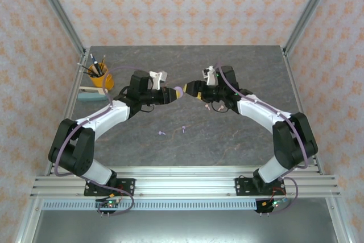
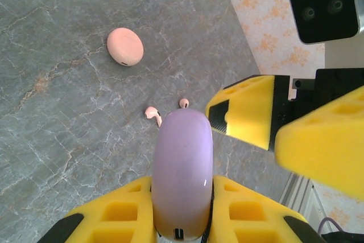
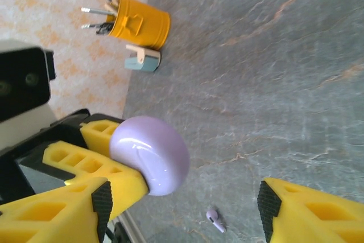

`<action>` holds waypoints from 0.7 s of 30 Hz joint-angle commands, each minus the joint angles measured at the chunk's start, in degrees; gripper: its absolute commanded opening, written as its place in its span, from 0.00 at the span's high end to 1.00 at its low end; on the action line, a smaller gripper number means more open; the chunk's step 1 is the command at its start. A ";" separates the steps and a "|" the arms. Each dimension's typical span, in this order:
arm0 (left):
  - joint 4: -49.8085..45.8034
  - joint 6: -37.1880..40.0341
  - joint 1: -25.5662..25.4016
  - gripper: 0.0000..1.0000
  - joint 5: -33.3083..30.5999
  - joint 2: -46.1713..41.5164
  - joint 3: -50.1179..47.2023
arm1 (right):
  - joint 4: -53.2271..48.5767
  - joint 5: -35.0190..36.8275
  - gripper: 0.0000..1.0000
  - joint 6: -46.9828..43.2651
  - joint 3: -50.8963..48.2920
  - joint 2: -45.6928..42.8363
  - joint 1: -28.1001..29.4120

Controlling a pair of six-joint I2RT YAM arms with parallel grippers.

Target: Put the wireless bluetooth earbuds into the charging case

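Note:
My left gripper (image 2: pixel 182 185) is shut on a lilac charging case (image 2: pixel 182 163), closed and held edge-on above the table. In the top view this case (image 1: pixel 178 92) sits between the left gripper (image 1: pixel 172 94) and the right gripper (image 1: pixel 191 89), which face each other. The right gripper (image 3: pixel 185 208) is open, its jaws wide apart just short of the case (image 3: pixel 151 155). Two salmon-pink earbuds (image 2: pixel 152 113) (image 2: pixel 184 103) lie on the table beyond the case. Two lilac earbuds (image 1: pixel 162 134) (image 1: pixel 183 128) lie nearer the arms; one lilac earbud (image 3: pixel 215 219) shows below the right gripper.
A closed salmon-pink case (image 2: pixel 125 46) lies on the grey stone table (image 1: pixel 239 140). A yellow pen cup (image 1: pixel 100 78) with a small teal block (image 1: pixel 90 95) beside it stands at the back left. Aluminium frame posts edge the table.

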 commanded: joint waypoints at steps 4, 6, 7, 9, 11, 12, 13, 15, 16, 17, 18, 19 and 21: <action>-1.34 0.94 0.43 0.86 1.96 -0.56 2.99 | 2.20 -2.18 0.32 -2.17 2.35 3.16 1.29; -1.45 0.94 0.43 0.87 2.20 -0.73 3.13 | 1.69 -1.56 0.33 -2.25 2.71 4.03 1.49; -1.45 0.94 0.43 0.87 2.47 -0.74 3.20 | 1.75 -1.11 0.33 -2.17 2.76 4.32 1.49; -1.59 0.94 0.43 0.87 3.17 -1.04 3.34 | 1.83 0.11 0.34 -1.96 2.80 5.32 1.51; -2.03 1.20 0.43 0.89 3.68 -1.49 3.36 | 2.25 1.53 0.36 -1.30 2.87 6.17 1.11; -2.15 1.29 0.43 0.90 3.96 -1.82 3.29 | 3.31 2.26 0.36 -0.25 2.61 6.69 0.67; -2.30 1.37 0.43 0.90 4.15 -2.20 3.15 | 4.40 2.65 0.37 0.76 2.25 7.25 0.19; -2.70 1.72 0.43 0.90 4.33 -3.21 2.80 | 7.28 3.33 0.38 3.85 1.80 8.83 -1.00; -2.83 1.89 0.43 0.90 4.41 -3.66 2.61 | 8.32 3.42 0.39 5.00 1.72 9.53 -1.38; -3.01 1.99 0.43 0.90 4.42 -4.13 2.39 | 9.17 3.43 0.39 5.98 1.79 10.28 -1.90; -3.27 2.08 0.43 0.90 4.40 -4.49 2.22 | 9.56 3.34 0.40 6.61 1.92 10.95 -2.16; -3.51 2.31 0.43 0.90 4.34 -4.81 2.08 | 9.57 3.27 0.40 6.83 2.05 11.25 -2.35; -4.23 2.91 0.43 0.90 4.16 -5.21 1.84 | 9.27 2.66 0.40 6.99 2.14 10.93 -2.54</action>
